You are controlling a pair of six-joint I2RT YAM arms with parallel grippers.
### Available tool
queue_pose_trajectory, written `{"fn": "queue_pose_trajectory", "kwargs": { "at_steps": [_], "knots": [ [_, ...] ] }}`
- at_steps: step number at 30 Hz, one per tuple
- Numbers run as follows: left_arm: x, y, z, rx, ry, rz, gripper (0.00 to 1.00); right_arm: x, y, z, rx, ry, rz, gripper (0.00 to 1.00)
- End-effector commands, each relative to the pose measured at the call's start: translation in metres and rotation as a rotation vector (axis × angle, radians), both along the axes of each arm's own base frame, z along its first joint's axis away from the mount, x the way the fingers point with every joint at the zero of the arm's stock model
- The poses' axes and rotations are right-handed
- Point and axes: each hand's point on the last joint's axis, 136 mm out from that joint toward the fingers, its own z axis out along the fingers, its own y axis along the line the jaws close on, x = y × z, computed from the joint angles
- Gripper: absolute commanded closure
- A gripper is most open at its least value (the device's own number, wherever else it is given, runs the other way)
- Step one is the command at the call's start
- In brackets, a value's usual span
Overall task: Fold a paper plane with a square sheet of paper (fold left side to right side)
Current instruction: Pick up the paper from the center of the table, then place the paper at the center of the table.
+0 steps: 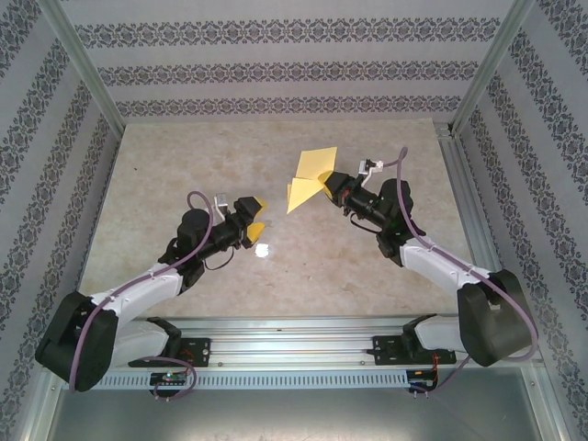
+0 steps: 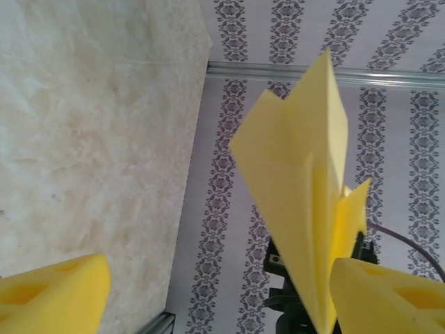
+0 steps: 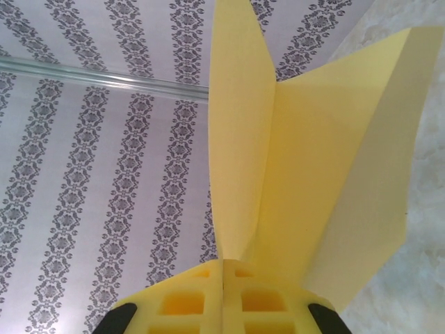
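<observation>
**Right end effector (image 1: 333, 186) clamps the half-folded paper plane (image 1: 310, 176); left end effector (image 1: 258, 217) stands wide and empty.**

In the top view the paper plane lies toward 2 o'clock from the left end effector, near but not touching, and is held up off the counter (image 1: 184, 156) (how high is unclear). Its long axis runs from 7 to 1 o'clock. The right arm has it, pads pressed together at its 4 o'clock edge. Count: one paper plane, two end effectors.

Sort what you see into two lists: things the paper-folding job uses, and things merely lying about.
Belongs to the job:
- folded yellow paper
- right pincer, shut on the paper
- left pincer, open, holding nothing

Just lying about:
- small white spot on the table
- patterned walls
</observation>
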Motion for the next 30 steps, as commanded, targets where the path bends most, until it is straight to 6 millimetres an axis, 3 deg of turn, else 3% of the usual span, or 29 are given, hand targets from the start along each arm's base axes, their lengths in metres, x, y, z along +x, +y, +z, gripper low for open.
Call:
{"fn": "queue_pose_trajectory", "kwargs": {
  "at_steps": [1, 5, 8, 12, 15, 19, 22, 30],
  "knots": [
    [0.014, 0.004, 0.033, -0.123, -0.047, 0.087, 0.22, 0.003, 0.002, -0.02, -0.016, -0.002, 0.006, 1.0],
    [0.016, 0.005, 0.025, -0.044, -0.042, 0.086, 0.23, 0.006, 0.012, -0.054, -0.029, 0.015, 0.054, 1.0],
    [0.018, 0.011, 0.019, 0.001, -0.045, 0.095, 0.25, 0.011, 0.029, -0.067, 0.008, 0.018, 0.107, 1.0],
    [0.021, 0.034, 0.009, 0.069, -0.03, 0.145, 0.27, 0.016, 0.055, -0.085, 0.054, 0.03, 0.174, 1.0],
    [0.018, 0.05, 0.006, 0.115, -0.031, 0.172, 0.28, 0.02, 0.063, -0.104, 0.048, 0.05, 0.179, 1.0],
    [0.014, 0.062, 0.006, 0.145, -0.035, 0.19, 0.29, 0.018, 0.07, -0.104, 0.077, 0.032, 0.208, 1.0],
    [0.013, 0.066, 0.002, 0.151, -0.031, 0.197, 0.3, 0.014, 0.066, -0.119, 0.05, 0.05, 0.203, 1.0],
    [0.012, 0.068, -0.005, 0.216, -0.024, 0.178, 0.32, -0.011, 0.034, -0.193, -0.04, 0.175, 0.171, 1.0]
  ]
}}
